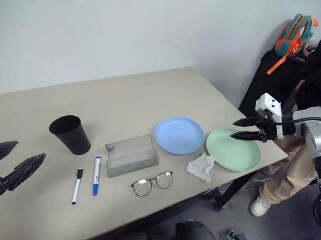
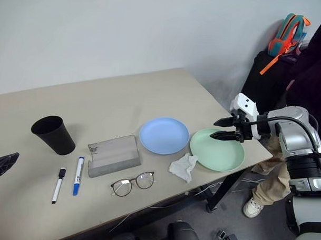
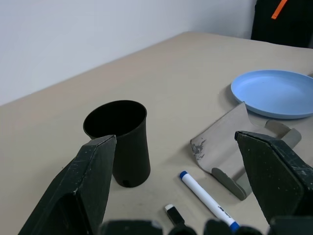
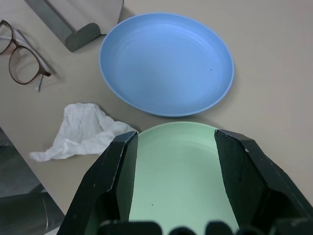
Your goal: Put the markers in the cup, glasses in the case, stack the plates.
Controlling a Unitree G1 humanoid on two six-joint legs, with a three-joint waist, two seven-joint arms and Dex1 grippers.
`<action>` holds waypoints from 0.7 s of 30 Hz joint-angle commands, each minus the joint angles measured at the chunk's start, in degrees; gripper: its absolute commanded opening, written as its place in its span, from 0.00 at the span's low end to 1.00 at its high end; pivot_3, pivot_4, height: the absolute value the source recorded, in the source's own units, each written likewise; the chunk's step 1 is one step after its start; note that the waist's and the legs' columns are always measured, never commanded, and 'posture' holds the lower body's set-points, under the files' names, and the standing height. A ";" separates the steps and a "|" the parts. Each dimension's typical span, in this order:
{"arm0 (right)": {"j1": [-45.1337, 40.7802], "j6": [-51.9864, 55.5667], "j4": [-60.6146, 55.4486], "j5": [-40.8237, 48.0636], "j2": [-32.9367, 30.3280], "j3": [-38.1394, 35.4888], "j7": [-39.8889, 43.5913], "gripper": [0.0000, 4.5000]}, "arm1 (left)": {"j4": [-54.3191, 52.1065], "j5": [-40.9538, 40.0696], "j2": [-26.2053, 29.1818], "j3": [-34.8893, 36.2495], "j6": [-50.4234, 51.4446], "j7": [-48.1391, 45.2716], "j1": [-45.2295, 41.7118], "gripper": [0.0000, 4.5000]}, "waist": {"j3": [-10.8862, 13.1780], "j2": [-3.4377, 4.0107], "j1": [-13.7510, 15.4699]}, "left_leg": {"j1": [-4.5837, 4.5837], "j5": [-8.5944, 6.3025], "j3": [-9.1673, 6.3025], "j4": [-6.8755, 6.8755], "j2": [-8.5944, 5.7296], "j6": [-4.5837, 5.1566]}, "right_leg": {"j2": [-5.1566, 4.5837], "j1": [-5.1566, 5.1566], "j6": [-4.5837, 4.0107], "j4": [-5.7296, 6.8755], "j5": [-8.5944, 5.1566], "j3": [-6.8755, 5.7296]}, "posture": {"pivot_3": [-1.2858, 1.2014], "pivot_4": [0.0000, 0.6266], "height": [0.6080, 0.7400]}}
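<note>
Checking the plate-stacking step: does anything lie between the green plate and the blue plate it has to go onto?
Nothing visible does. The green plate sits beside the blue plate with bare table between them; the crumpled tissue lies off that line, nearer the table's front edge. The open right gripper hovers over the green plate.

Wide bare table (image 1: pixel 130 92) lies at twelve o'clock. Crumpled tissue (image 1: pixel 201 166) crowds the green plate (image 1: pixel 234 151) at eight o'clock.

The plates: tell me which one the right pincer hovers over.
The mint green plate, at the table's right end under the open right pincer. The light blue plate lies beside it, nearer the case.
</note>
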 commanded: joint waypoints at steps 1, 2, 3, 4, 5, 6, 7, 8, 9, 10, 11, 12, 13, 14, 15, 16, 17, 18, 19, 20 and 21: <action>0.18 -0.34 -2.14 0.72 -0.15 -1.59 -0.61 0.60 | 1.17 0.04 1.97 -0.80 -0.85 -0.75 -0.64 0.92 | 0.00 0.00 0.00 | 0.00 0.00 0.00 0.00 0.00 0.00 | 0.00 0.00 0.00 0.00 0.00 -0.02 | 0.52 0.00 0.99; 0.57 -0.02 -2.77 0.99 -0.06 -1.61 -0.70 0.60 | 1.60 0.16 2.29 -1.22 -0.81 -1.03 -0.75 0.92 | 0.00 0.00 0.03 | 0.00 0.00 0.00 0.00 0.00 0.00 | 0.00 0.00 0.00 0.00 0.00 -0.03 | 0.52 0.00 0.99; 0.93 0.50 -3.52 1.29 -0.01 -1.64 -0.79 0.60 | 1.99 0.14 2.61 -1.52 -0.74 -1.45 -0.73 0.92 | 0.00 0.00 0.04 | 0.00 0.00 -0.01 0.00 0.00 -0.01 | 0.00 0.02 0.00 -0.02 0.00 -0.06 | 0.52 0.00 0.99; 1.38 1.14 -4.57 1.72 -0.06 -1.71 -0.72 0.60 | 2.43 0.20 3.05 -1.75 -0.82 -2.22 -0.58 0.92 | 0.00 0.00 0.04 | 0.00 0.00 -0.04 0.00 0.00 -0.01 | -0.01 0.03 0.00 -0.02 0.00 -0.10 | 0.52 0.00 0.99; 1.47 1.41 -4.88 1.87 -0.19 -1.73 -0.49 0.60 | 2.72 0.22 3.66 -2.07 -0.71 -2.68 -0.65 0.92 | 0.02 0.03 0.03 | -0.01 -0.01 -0.03 0.00 0.00 -0.01 | -0.01 0.02 0.00 -0.01 0.00 -0.10 | 0.52 0.00 0.99; 1.48 1.33 -4.80 1.83 -0.32 -1.73 -0.26 0.60 | 2.93 0.34 4.10 -2.44 -0.81 -3.03 -0.80 0.92 | 0.03 0.04 0.02 | -0.01 -0.01 -0.02 0.00 0.00 -0.01 | -0.01 0.01 0.00 -0.02 0.00 -0.09 | 0.52 0.00 0.99; 1.47 1.03 -4.43 1.70 -0.41 -1.76 -0.05 0.60 | 3.22 0.45 4.45 -2.88 -0.99 -3.29 -1.09 0.92 | 0.03 0.04 0.02 | -0.02 -0.01 -0.02 0.00 0.00 -0.01 | -0.02 0.00 0.00 -0.02 0.00 -0.09 | 0.52 0.00 0.99; 1.56 0.80 -4.19 1.19 -0.51 -1.58 -0.29 0.60 | 4.06 0.87 4.82 -3.58 -1.33 -3.45 -1.65 0.92 | 0.03 0.04 0.02 | -0.02 -0.01 -0.02 0.00 0.00 -0.01 | -0.01 0.01 0.00 -0.03 0.00 -0.10 | 0.52 0.00 0.99; 1.57 0.37 -3.63 0.79 -0.63 -1.50 -0.36 0.60 | 4.30 1.11 4.96 -4.20 -1.45 -3.29 -2.10 0.92 | 0.03 0.05 0.02 | -0.01 -0.01 -0.02 0.00 0.00 -0.01 | -0.02 0.02 0.00 -0.03 0.00 -0.10 | 0.52 0.00 0.99; 1.83 0.58 -3.80 0.50 -0.83 -1.57 -0.86 0.60 | 4.67 1.45 5.11 -5.22 -1.80 -3.62 -2.53 0.92 | 0.04 0.07 0.02 | -0.01 -0.01 -0.02 -0.01 0.00 -0.01 | -0.02 0.01 0.00 -0.04 0.00 -0.09 | 0.52 0.00 0.99; 2.17 1.01 -4.14 0.46 -1.15 -1.86 -1.29 0.60 | 4.91 1.66 5.12 -6.30 -2.05 -3.81 -3.09 0.92 | 0.05 0.08 0.02 | -0.01 -0.01 -0.02 -0.01 0.00 -0.01 | -0.02 0.01 0.00 -0.04 0.00 -0.08 | 0.52 0.00 0.99; 2.59 1.24 -4.47 0.56 -1.54 -2.23 -1.50 0.60 | 4.94 2.00 4.97 -7.36 -2.38 -3.87 -3.64 0.92 | 0.04 0.07 0.02 | -0.01 -0.01 -0.02 -0.01 0.00 -0.01 | -0.02 0.01 0.00 -0.04 0.00 -0.08 | 0.52 0.00 0.99; 2.82 0.72 -3.88 0.50 -2.01 -2.57 -1.51 0.60 | 4.45 2.40 4.68 -8.78 -2.64 -3.43 -4.29 0.92 | 0.04 0.06 0.06 | -0.02 -0.01 -0.01 -0.02 0.00 -0.01 | -0.02 0.01 0.00 -0.05 0.00 -0.09 | 0.52 0.00 0.99; 3.21 -0.14 -3.12 0.43 -2.41 -2.88 -1.58 0.60 | 3.93 2.82 4.19 -10.22 -2.99 -2.93 -4.81 0.92 | 0.04 0.05 0.10 | -0.02 -0.01 -0.01 -0.03 0.00 -0.01 | -0.02 0.02 0.00 -0.05 0.00 -0.10 | 0.52 0.00 0.99; 3.61 -0.03 -3.13 0.57 -2.60 -3.27 -2.07 0.60 | 4.16 3.38 3.96 -11.36 -3.45 -2.63 -5.37 0.92 | 0.04 0.06 0.16 | -0.03 -0.01 -0.03 -0.04 -0.01 -0.01 | -0.02 0.02 0.00 -0.06 -0.01 -0.10 | 0.52 0.00 0.99; 3.93 0.73 -3.81 0.78 -2.70 -3.56 -2.71 0.60 | 4.70 3.87 4.03 -12.01 -3.83 -2.75 -5.68 0.92 | 0.05 0.06 0.15 | -0.04 -0.01 -0.01 -0.05 -0.02 -0.01 | -0.02 0.02 0.01 -0.05 0.00 -0.08 | 0.52 0.00 0.99; 4.12 1.47 -4.42 1.01 -2.88 -3.83 -3.12 0.60 | 4.95 4.06 4.26 -12.46 -3.97 -3.07 -5.91 0.92 | 0.05 0.06 0.15 | -0.04 -0.01 0.00 -0.06 -0.02 -0.01 | -0.02 0.00 0.01 -0.05 0.00 -0.07 | 0.52 0.00 0.99; 4.36 2.20 -5.36 1.41 -3.18 -4.07 -3.13 0.60 | 5.30 3.91 4.64 -12.53 -3.93 -3.69 -6.13 0.92 | 0.05 0.05 0.11 | -0.05 -0.01 -0.01 -0.06 -0.02 -0.01 | -0.01 0.00 0.01 -0.05 0.00 -0.07 | 0.52 0.00 0.99; 4.47 2.49 -5.77 1.66 -3.53 -4.29 -2.89 0.60 | 5.50 3.79 5.01 -12.73 -3.86 -4.04 -6.51 0.92 | 0.05 0.06 0.08 | -0.04 -0.01 -0.01 -0.07 -0.02 -0.01 | -0.01 0.00 0.01 -0.04 0.00 -0.07 | 0.52 0.00 0.99; 4.48 2.43 -5.73 1.33 -3.83 -4.22 -3.04 0.60 | 6.53 4.25 5.39 -13.18 -4.36 -4.31 -7.25 0.92 | 0.05 0.06 0.05 | -0.04 -0.01 0.00 -0.09 -0.01 0.00 | -0.01 -0.02 0.00 -0.04 0.00 -0.07 | 0.52 0.00 0.99; 4.39 2.31 -5.28 0.78 -4.01 -4.11 -3.53 0.60 | 7.00 4.69 5.42 -13.78 -4.72 -4.18 -7.88 0.92 | 0.05 0.06 0.04 | -0.03 0.00 0.00 -0.11 -0.01 0.01 | 0.00 -0.02 0.01 -0.04 0.00 -0.06 | 0.52 0.00 0.99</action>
